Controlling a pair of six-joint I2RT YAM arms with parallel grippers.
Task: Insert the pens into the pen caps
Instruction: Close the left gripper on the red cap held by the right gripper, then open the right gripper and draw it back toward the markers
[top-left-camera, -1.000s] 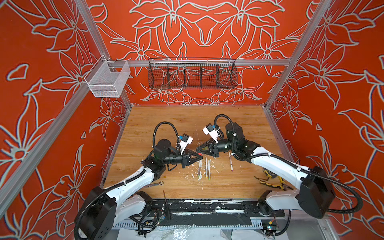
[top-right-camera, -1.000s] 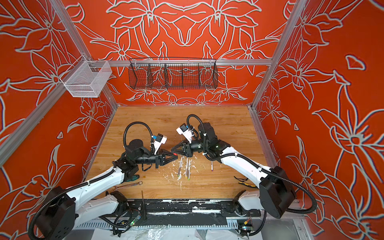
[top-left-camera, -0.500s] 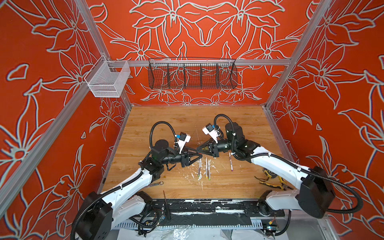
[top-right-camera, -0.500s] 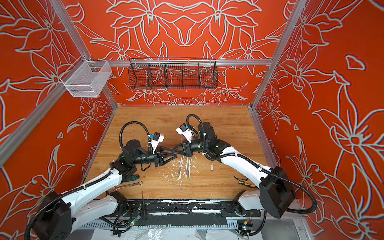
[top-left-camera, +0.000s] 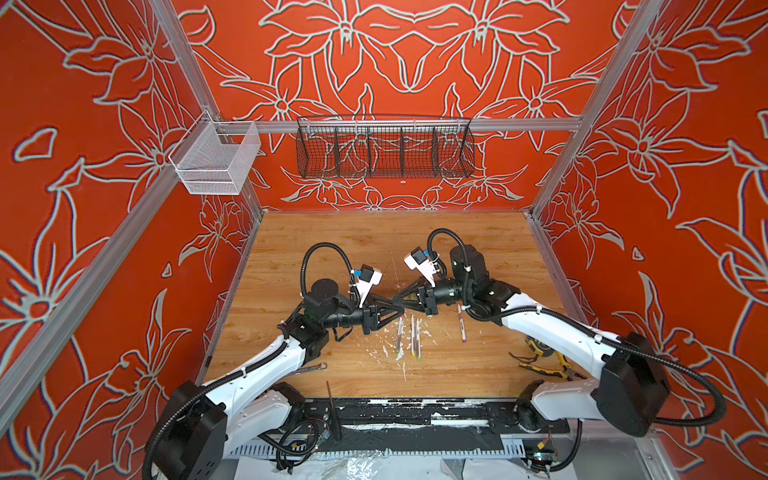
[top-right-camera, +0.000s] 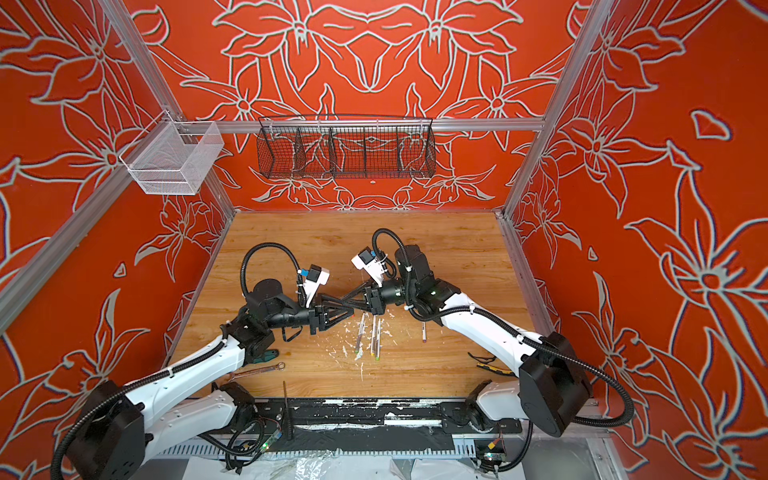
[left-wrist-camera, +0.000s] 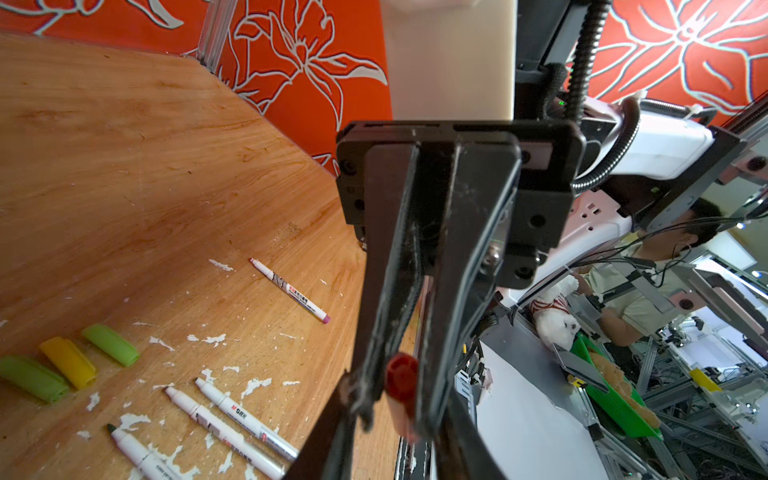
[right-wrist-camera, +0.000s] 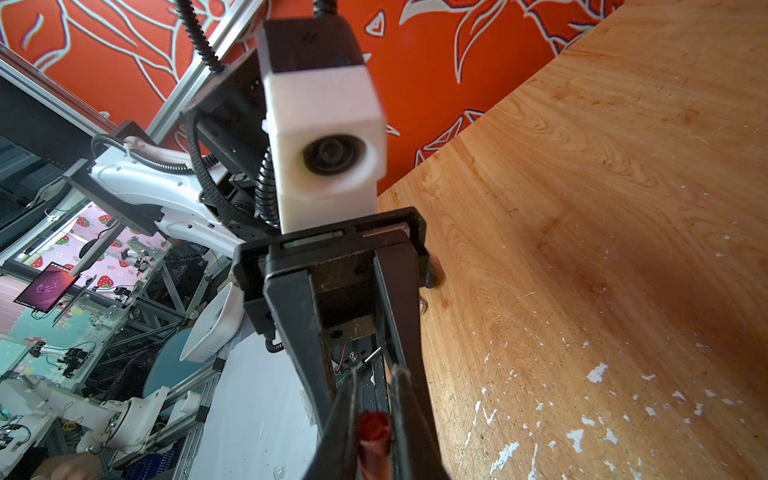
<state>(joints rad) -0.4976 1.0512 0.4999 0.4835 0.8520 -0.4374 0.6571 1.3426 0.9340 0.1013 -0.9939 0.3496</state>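
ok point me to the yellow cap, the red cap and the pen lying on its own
yellow cap (left-wrist-camera: 68, 362), left wrist view, middle of its body
red cap (left-wrist-camera: 401, 370), left wrist view, its round end
lone pen (left-wrist-camera: 291, 289), left wrist view, printed middle of the barrel

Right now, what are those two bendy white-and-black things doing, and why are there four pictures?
They are two robot arms, each ending in a black two-fingered hand. Two pictures look down from above on the whole scene; the other two come from small cameras on the arms' wrists. On the wooden table lie four thin white marker pens, two green plastic caps and one yellow plastic cap. In the air, the right hand pinches a short red plastic pen cap. The left hand points at it, tip to tip, fingers apart. Whether it touches the cap, I cannot tell.
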